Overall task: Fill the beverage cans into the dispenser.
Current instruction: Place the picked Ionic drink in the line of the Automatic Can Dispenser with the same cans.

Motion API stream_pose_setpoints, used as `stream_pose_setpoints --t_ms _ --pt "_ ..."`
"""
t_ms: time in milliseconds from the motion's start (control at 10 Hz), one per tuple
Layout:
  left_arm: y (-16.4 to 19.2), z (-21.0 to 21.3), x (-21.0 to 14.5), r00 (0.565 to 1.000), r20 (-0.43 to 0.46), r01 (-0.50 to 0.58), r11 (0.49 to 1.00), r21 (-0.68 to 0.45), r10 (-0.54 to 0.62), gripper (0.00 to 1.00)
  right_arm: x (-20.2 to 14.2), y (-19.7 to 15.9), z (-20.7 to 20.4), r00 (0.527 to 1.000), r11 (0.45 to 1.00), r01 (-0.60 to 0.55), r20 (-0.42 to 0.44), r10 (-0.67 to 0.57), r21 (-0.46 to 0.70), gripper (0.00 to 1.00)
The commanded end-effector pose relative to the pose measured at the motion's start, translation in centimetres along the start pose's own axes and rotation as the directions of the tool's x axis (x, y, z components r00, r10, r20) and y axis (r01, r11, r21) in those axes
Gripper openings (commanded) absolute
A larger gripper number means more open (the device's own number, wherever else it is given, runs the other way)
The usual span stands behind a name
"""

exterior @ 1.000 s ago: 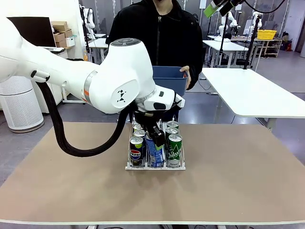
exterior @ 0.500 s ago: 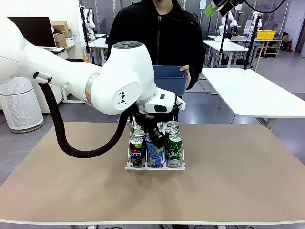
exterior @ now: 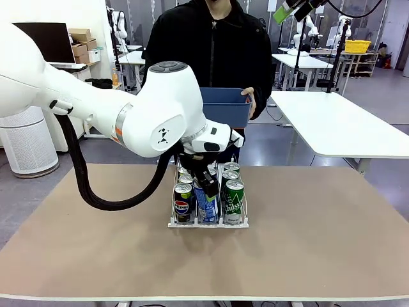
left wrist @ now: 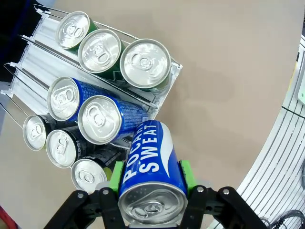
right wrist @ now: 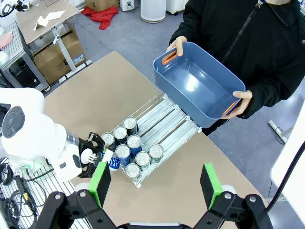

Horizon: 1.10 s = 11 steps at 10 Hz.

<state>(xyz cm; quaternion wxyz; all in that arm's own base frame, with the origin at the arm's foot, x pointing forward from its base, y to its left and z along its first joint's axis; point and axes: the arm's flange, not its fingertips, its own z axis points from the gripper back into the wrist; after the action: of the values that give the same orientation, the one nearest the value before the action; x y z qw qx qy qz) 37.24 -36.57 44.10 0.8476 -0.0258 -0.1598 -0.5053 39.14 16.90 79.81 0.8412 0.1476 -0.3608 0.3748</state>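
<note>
The left gripper [left wrist: 151, 191] pinches a blue can [left wrist: 151, 179] between its green pads at the front of the dispenser [exterior: 208, 224], which stands mid-table on the brown table [exterior: 319, 236]. The can, lettered "POCARI SWEAT" in white, hangs tilted at the near end of the middle lane, just in front of two more blue cans [left wrist: 95, 112] of the same livery. The lane to one side holds three green cans [left wrist: 112, 50]; the other holds three dark cans [left wrist: 62, 145].

From the front, the lead green can [exterior: 234, 195] reads in part "Chilsung", and the lead dark can [exterior: 183, 201] carries the round Pepsi emblem.

By the look of it, this is the placing step for the last slot of the middle lane, and with two lanes already three deep the task seems nearly done. The next move calls for lowering the can straight between the thin wire dividers until it stands behind the low front lip, then spreading the jaws without knocking its neighbours on either side.

The right gripper [right wrist: 155, 183] hangs high above the table with its fingers spread wide and nothing between them. Across the table a person holds a blue tub [right wrist: 198, 86], seemingly empty, in both hands above the rear of the dispenser.
</note>
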Motion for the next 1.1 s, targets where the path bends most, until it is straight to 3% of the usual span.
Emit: stream_pose_setpoints --t_ms 0,500,1000 --pt "1.1 -0.8 0.6 0.999 0.050 -0.015 0.998 0.065 0.011 0.57 -0.1 0.0 0.1 1.000 1.000 0.001 0.001 -0.001 -0.001 1.00" --pt "2.9 -2.6 1.3 0.993 0.111 -0.060 0.995 0.084 0.051 0.57 -0.1 0.0 0.1 1.000 1.000 0.001 0.001 -0.001 -0.001 1.00" --pt "4.4 -4.0 2.0 0.994 0.071 -0.092 0.991 0.093 0.086 0.57 -0.1 0.0 0.1 1.000 1.000 0.001 0.001 -0.001 -0.001 1.00"
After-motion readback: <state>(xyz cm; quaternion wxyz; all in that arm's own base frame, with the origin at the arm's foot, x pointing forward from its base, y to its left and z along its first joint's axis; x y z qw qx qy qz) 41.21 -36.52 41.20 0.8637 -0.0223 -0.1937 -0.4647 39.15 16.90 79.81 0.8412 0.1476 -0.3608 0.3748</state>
